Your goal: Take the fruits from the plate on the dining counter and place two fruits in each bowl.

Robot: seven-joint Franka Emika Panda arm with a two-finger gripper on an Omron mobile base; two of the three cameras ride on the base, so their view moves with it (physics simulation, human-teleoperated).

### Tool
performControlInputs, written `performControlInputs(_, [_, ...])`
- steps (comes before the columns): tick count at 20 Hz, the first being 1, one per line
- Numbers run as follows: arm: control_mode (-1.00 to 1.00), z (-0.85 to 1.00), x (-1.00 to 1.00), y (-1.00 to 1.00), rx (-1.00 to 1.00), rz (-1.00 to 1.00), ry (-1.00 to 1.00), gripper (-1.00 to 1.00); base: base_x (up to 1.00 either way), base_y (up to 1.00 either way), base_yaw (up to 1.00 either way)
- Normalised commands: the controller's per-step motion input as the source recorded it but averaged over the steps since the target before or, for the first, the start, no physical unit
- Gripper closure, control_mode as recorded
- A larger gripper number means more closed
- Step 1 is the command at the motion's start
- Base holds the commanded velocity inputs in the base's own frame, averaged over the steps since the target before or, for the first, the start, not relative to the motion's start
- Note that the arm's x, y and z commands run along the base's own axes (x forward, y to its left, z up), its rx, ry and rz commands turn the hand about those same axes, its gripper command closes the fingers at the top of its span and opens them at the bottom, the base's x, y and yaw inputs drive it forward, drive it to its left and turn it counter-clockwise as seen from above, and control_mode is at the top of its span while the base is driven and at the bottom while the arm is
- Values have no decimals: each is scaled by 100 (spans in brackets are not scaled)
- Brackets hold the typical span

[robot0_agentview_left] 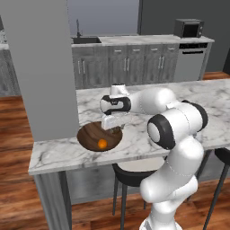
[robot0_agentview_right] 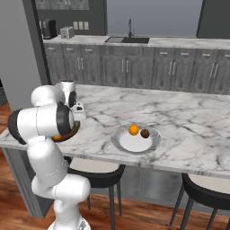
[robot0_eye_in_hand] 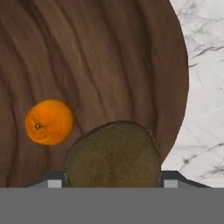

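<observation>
- The gripper [robot0_eye_in_hand: 109, 177] is clamped on a dark olive-brown fruit [robot0_eye_in_hand: 113, 153], held above the dark brown bowl [robot0_eye_in_hand: 100, 65].
- An orange fruit [robot0_eye_in_hand: 49, 122] lies inside that bowl.
- The bowl sits on the dining counter [robot0_agentview_left: 188, 96], near its left end.
- The plate [robot0_agentview_right: 152, 144], well to the right of the bowl, carries another orange fruit [robot0_agentview_right: 133, 130] and what looks like a reddish-brown fruit [robot0_agentview_right: 145, 133].

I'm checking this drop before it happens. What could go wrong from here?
The tool holds the olive-brown fruit above the dark wooden bowl, close to its right rim in the hand view; released here, it might roll out onto the dining counter. It could also knock the orange fruit already lying in the bowl.
</observation>
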Motion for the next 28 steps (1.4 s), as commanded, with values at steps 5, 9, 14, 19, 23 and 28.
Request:
performControlInputs(5, [-100, -63, 8, 6, 1, 0, 2, 100, 0, 0, 0])
performControlInputs(9, [-100, -11, 1, 14, 0, -2, -11, 100, 0, 0, 0])
performControlInputs(14, [-100, 6, 0, 29, 0, 0, -5, 100, 0, 0, 0])
performControlInputs(19, [-100, 2, 0, 35, 0, 0, -1, 100, 0, 0, 0])
performControlInputs(23, [-100, -3, 5, 27, 0, 0, 0, 100, 0, 0, 0])
performControlInputs(28, [-100, -24, 19, 0, 0, -4, 0, 100, 0, 0, 0])
